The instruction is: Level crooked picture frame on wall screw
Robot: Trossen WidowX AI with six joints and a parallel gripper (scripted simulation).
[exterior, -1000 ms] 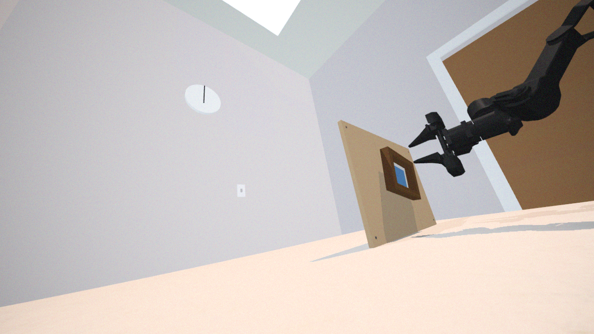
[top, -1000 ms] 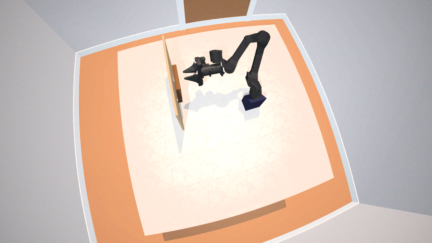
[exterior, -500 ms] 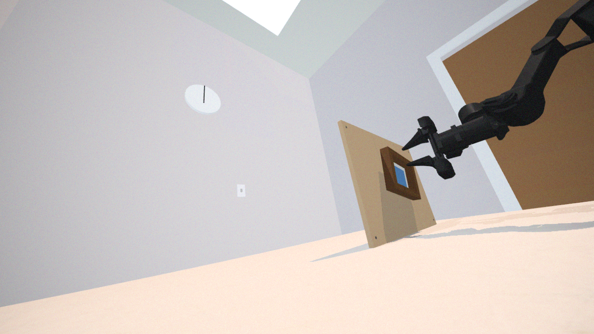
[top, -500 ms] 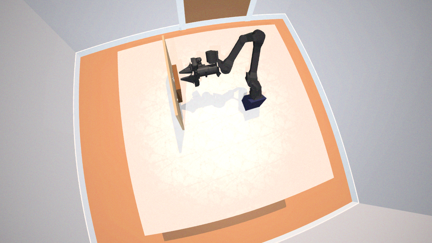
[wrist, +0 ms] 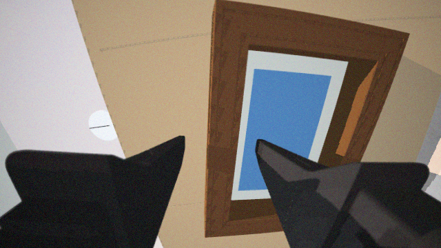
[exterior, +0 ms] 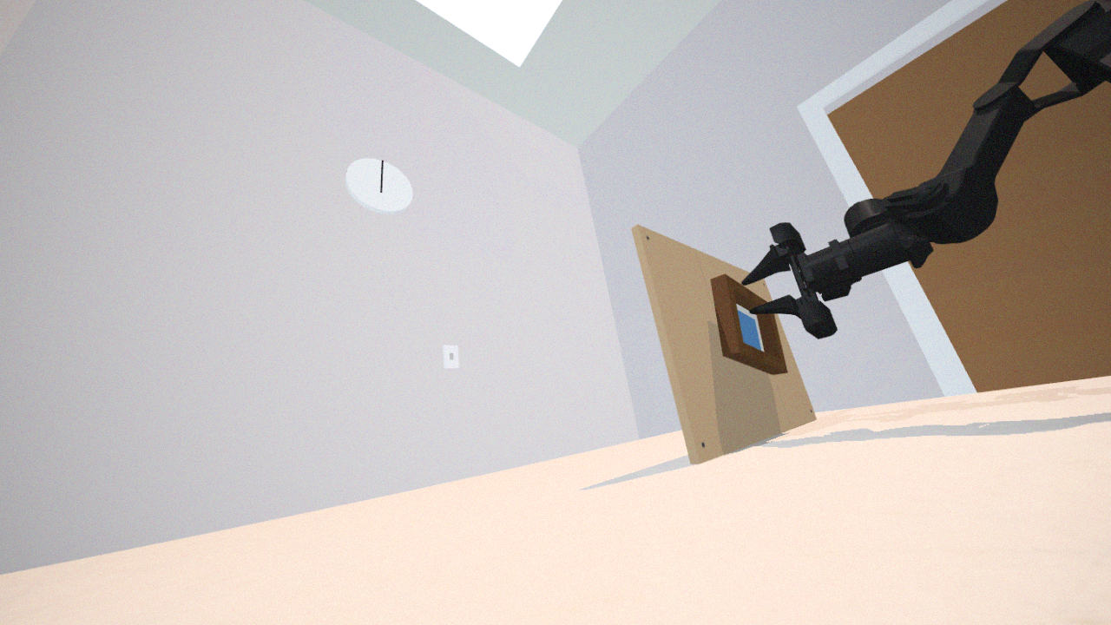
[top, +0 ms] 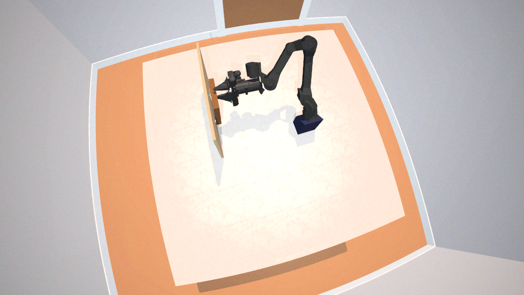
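The brown picture frame (top: 218, 115) (exterior: 726, 334) (wrist: 310, 24), with a blue picture, hangs on the upright tan board (top: 219, 148) (exterior: 675, 311) (wrist: 155, 86). It looks crooked against the board's edges: its left side, as seen facing it, is higher. My gripper (top: 215, 93) (exterior: 747, 297) (wrist: 220, 143) is open and empty, close in front of the frame's top bar. In the wrist view, one fingertip shows beyond the top bar and the other over the picture. Whether the tips reach past the bar's front face cannot be told. The screw and the notched strip are hidden.
The pale table top (top: 263, 205) (exterior: 543, 543) lies below. The arm's dark blue base (top: 307, 126) stands on it, facing the board. A round white clock (exterior: 369, 186) (wrist: 98, 120) and a light switch (exterior: 446, 349) are on the room wall. A brown door (top: 262, 12) (exterior: 1025, 256) is behind.
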